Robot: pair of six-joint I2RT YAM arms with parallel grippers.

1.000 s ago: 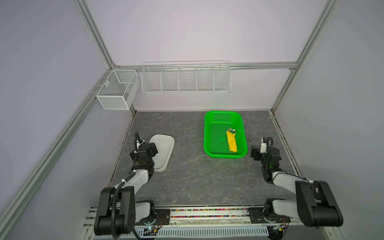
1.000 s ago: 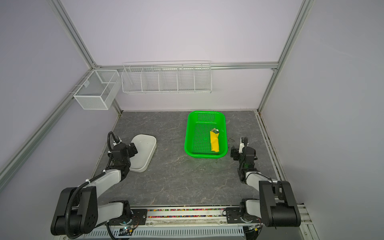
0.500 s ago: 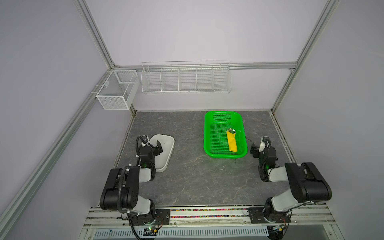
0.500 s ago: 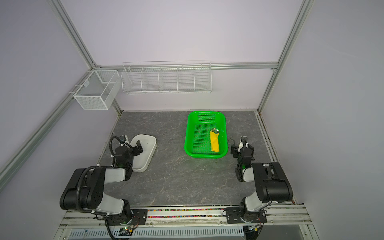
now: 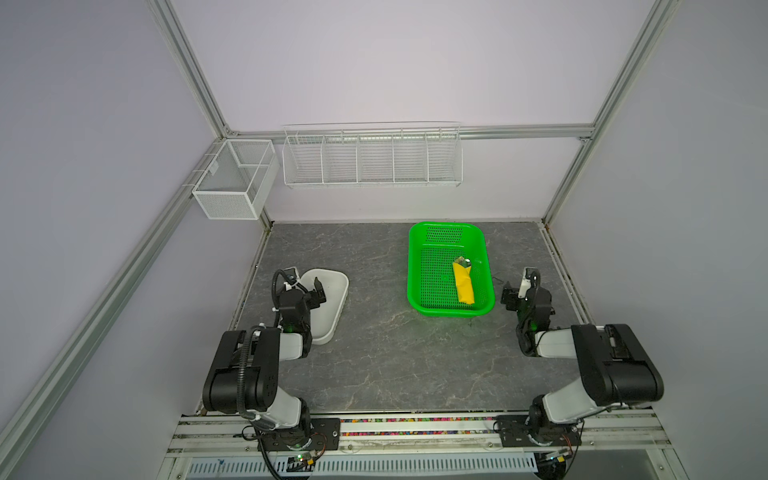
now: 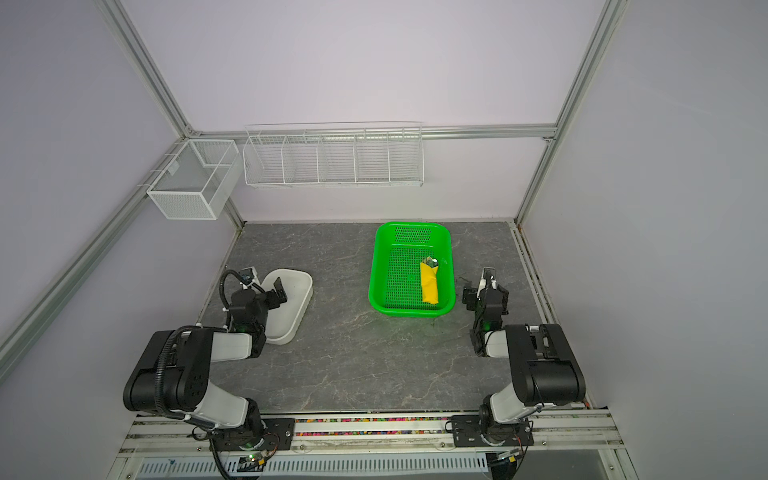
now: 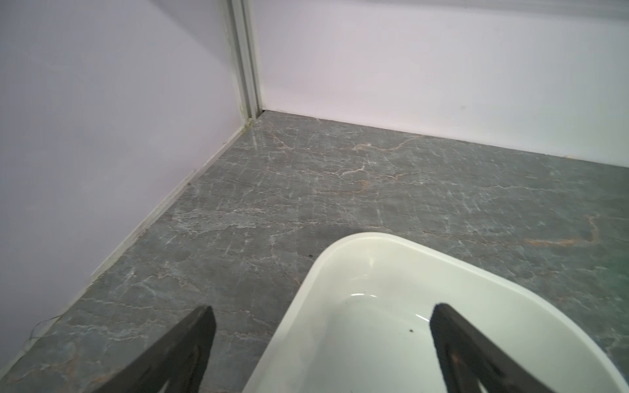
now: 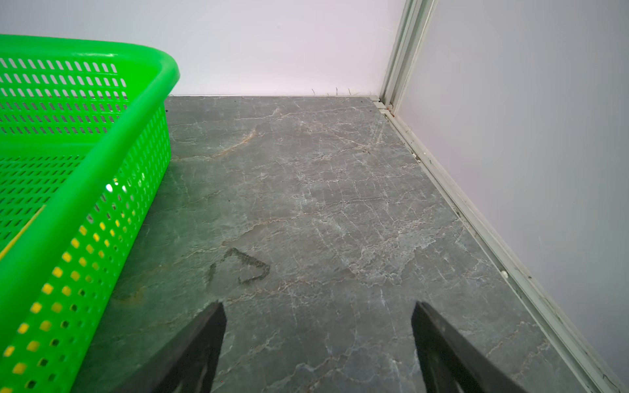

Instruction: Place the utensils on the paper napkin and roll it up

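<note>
Two pincers: the left gripper (image 5: 305,282) and the right gripper (image 5: 517,284) both stood with jaws wide apart, nothing clamped between them.
Left gripper position: low at the left side of the white tray (image 5: 338,299); its wrist view showed one finger (image 7: 190,343) over the tabletop (image 7: 340,190) and the other over the tray's inside, astride the rim.
Right gripper position: just beside the right wall of the green basket (image 5: 411,270), over bare tabletop, touching nothing.
Paper napkin (image 5: 463,284): lay as a narrow yellow roll inside the green basket, toward its right side, running lengthwise; both top views showed it so.
Utensils (image 5: 464,262): only a silver glint poked out of the roll's far end; which pieces they were was too small to tell.
White tray contents: none in view.
Done, as judged: the utensils appeared wrapped, the roll formed and resting in the basket.
Left to do, as judged: seemingly nothing; both arms reached out over the table, not touching the roll.
Uncertain: how tightly the roll was wound could not be told.
</note>
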